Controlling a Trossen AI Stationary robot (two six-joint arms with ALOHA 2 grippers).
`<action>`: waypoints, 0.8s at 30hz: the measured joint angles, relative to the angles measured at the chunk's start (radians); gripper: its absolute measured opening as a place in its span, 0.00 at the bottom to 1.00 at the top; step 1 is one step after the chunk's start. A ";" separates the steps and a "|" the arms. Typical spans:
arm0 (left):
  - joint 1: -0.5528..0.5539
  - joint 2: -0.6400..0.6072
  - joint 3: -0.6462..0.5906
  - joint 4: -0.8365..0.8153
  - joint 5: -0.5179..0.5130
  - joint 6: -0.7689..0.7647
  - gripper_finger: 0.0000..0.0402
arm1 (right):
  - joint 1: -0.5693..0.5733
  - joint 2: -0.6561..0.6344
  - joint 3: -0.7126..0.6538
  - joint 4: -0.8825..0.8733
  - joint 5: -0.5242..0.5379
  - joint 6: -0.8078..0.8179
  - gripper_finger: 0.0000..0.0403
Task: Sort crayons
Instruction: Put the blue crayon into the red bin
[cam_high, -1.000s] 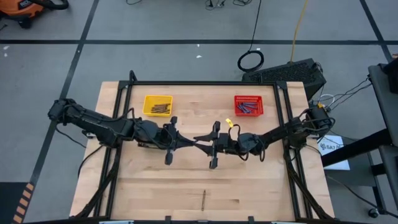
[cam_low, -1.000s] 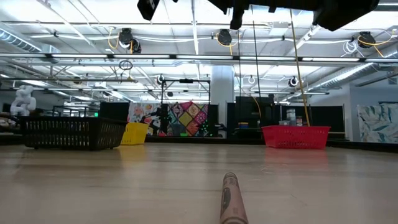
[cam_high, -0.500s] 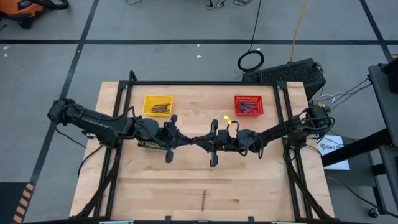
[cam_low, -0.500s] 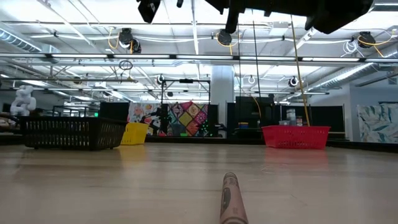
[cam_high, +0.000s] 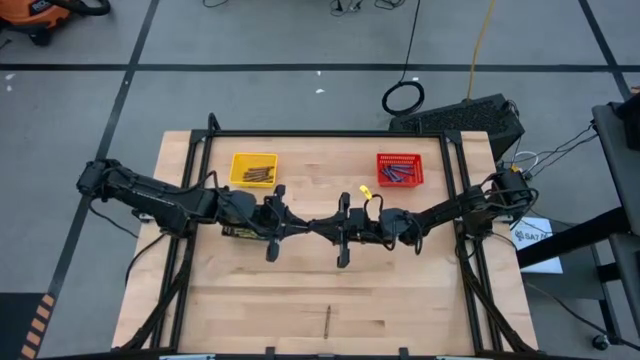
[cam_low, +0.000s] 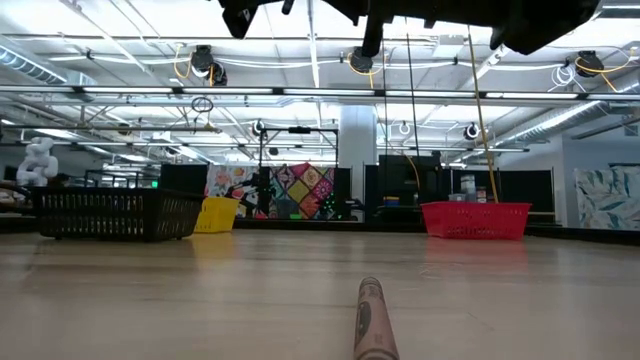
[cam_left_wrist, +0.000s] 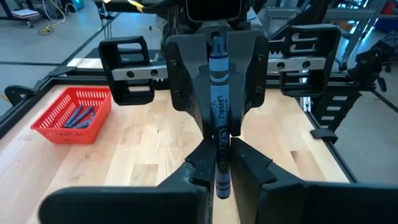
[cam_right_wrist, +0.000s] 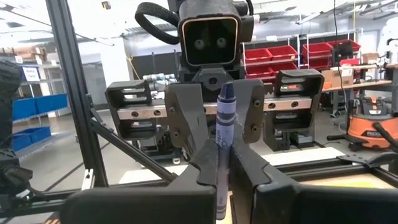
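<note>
Above the middle of the wooden counter, the left gripper and right gripper meet tip to tip, both sets of jaws pinching one blue paper-wrapped crayon between them. A brown crayon lies alone near the counter's front edge.

In the low view both arms are cut off by the top edge, so only dark undersides show and neither pincer can be told apart there. The lone crayon lying on the desk runs out past the bottom edge, and its label is blurred. From above, the crayons in the yellow basket and red basket are too small to count. The blue crayon shared between the pincers has its ends clear of the fingers; its wrapper perhaps reads "washable", partly covered.
</note>
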 joint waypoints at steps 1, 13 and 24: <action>0.000 0.000 0.000 -0.006 0.000 0.000 0.10 | 0.000 0.000 0.000 -0.005 0.001 0.000 0.00; 0.001 0.000 0.000 -0.104 0.007 -0.002 0.19 | 0.001 -0.008 0.000 -0.107 0.112 -0.010 0.00; -0.001 0.000 0.000 -0.108 -0.007 0.069 0.19 | -0.013 -0.015 0.000 -0.117 0.110 0.027 0.00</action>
